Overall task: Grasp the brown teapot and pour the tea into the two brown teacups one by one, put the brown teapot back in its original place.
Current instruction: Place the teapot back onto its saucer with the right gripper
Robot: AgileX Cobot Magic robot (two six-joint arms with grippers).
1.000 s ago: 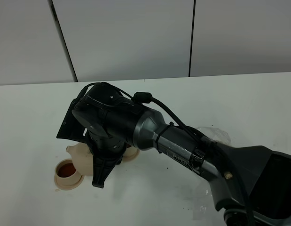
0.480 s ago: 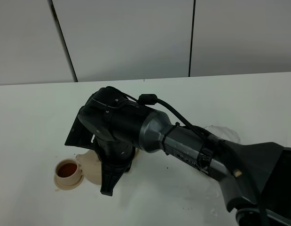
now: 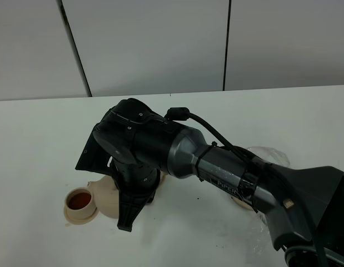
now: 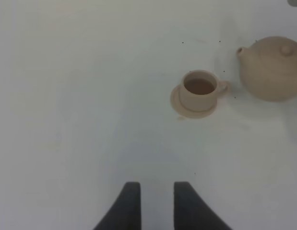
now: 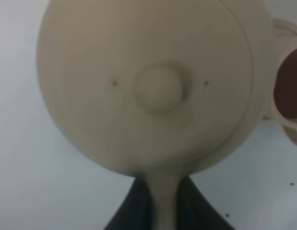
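Exterior high view: right arm point(image 3: 216, 167) reaches across the white counter point(image 3: 38, 133) toward its left side, wrist bulk covering most of the brown teapot point(image 3: 105, 196); only the pot's pale flank and short spout show beneath it, just beside a filled teacup point(image 3: 80, 201) on its saucer point(image 3: 71, 216). Tea in that cup reads reddish-brown. Right wrist view: teapot point(image 5: 153, 81) fills the frame from above, domed lid with round knob point(image 5: 158, 88) centred, two small vent holes either side. Right claw point(image 5: 162, 206) clenched on the teapot's handle, dark fingers point(image 5: 134, 211) pressed to both sides of the tan loop. Rim of the filled cup point(image 5: 288, 91) sits at the frame edge, close to the pot body. Left wrist view: left claw point(image 4: 153, 203) hangs above bare counter, fingers parted with a narrow gap, grasping nothing. Teacup point(image 4: 200, 90) and saucer stand well ahead of it, teapot point(image 4: 272, 68) just beside the cup, spout pointing toward it. Whether the pot touches the counter, cannot tell.
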